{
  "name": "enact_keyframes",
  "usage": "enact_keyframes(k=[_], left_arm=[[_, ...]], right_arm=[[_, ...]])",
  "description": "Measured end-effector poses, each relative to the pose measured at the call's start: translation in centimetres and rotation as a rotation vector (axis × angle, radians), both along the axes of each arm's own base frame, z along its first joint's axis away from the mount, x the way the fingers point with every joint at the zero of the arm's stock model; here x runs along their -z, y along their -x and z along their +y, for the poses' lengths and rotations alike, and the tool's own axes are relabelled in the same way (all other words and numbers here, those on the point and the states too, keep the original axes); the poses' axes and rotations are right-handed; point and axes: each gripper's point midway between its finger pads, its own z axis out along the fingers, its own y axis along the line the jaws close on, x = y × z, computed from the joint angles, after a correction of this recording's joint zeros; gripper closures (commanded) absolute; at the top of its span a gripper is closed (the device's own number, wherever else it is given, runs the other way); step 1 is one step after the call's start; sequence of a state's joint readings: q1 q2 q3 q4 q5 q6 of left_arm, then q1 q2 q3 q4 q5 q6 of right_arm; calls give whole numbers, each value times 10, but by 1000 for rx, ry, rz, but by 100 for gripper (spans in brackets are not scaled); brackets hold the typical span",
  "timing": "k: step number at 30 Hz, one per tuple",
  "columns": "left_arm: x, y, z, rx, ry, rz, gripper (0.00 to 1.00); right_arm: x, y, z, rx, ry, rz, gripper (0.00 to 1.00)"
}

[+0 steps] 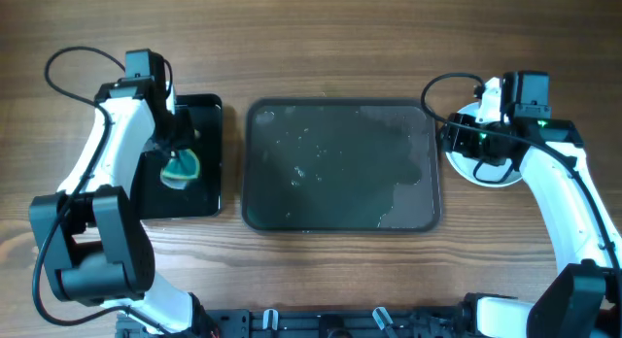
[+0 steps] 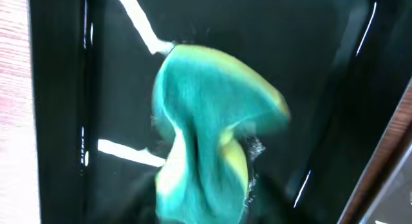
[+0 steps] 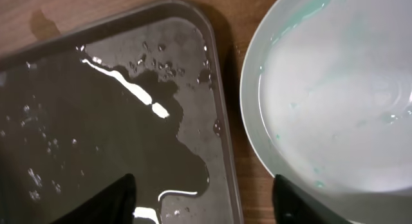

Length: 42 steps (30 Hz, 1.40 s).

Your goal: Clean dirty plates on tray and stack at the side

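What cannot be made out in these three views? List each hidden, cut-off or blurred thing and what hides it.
Overhead: the plates are largely covered by the right arm, so the stack cannot be counted.
Right wrist: the top plate is cut off by the top and right edges.
Left wrist: the sponge is blurred and hides the fingers of the left gripper, so its grip is unclear.

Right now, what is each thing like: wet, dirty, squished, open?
tray: wet with puddles, no plates on it.
plate: on the table beside the tray, wet, teal smears near its rim.
sponge: crumpled, being let go by the left claw.
black tray: glossy, under the sponge.
left claw: partly open, letting go of the sponge.
right claw: open, empty.
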<state>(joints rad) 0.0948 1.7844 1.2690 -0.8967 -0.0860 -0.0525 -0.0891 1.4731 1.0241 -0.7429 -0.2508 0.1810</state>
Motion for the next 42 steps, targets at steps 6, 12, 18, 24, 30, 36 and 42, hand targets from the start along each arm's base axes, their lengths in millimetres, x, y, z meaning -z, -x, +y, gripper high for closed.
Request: enact_keyframes(k=[6, 12, 18, 24, 30, 36, 42], left_arm=[[-10, 7, -2, 7, 8, 27, 0], [-128, -21, -26, 63, 105, -304, 0], [-141, -12, -31, 71, 128, -318, 0], [-140, -12, -31, 71, 128, -317, 0], [-140, -12, -31, 71, 128, -317, 0], [-140, -12, -31, 71, 128, -316, 0], [-140, -12, -31, 71, 129, -317, 0]], right_arm=[[-9, 8, 1, -4, 0, 15, 18], [-104, 16, -1, -9, 39, -179, 0], [-195, 70, -4, 21, 105, -479, 1], [-254, 124, 0, 48, 111, -739, 0], [-251, 129, -3, 37, 147, -734, 0], [-257, 100, 0, -42, 205, -877, 0], [-187, 78, 22, -147, 192, -1118, 0]])
